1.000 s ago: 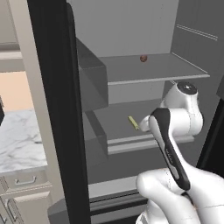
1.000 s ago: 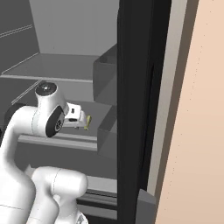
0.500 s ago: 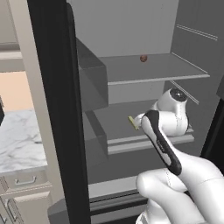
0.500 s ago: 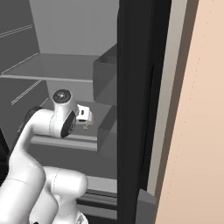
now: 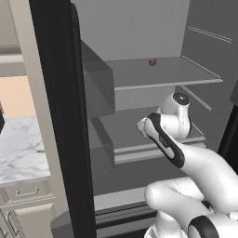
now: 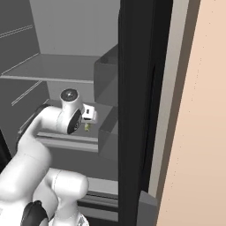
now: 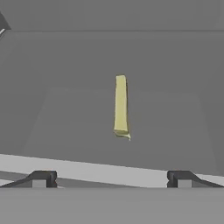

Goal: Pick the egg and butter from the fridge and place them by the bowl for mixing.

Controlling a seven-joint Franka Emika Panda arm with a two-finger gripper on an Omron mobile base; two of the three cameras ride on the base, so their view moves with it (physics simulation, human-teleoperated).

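Butter point(image 7: 120, 106) is lying flat on the grey middle shelf point(image 5: 128, 132) of the fridge point(image 5: 60, 116), and I am holding the gripper point(image 7: 111, 178) over it with the fingers spread fully apart and nothing between them. I am keeping them wide, in my judgement, so that the slim stick can pass between the tips when I lower. In the hand view the stick is sitting ahead of the fingertips point(image 7: 40, 178) and roughly centred between them, its length running away from the camera; it is not yet touching either tip.

The egg point(image 5: 152, 62) is resting on the shelf above, near the back, well apart from the hand. The fridge door is standing open, which is giving the arm its way in. I am judging the butter to be the item in hand, with the egg left for later. From the right base view the hand is hovering just above the stick point(image 6: 87, 127).
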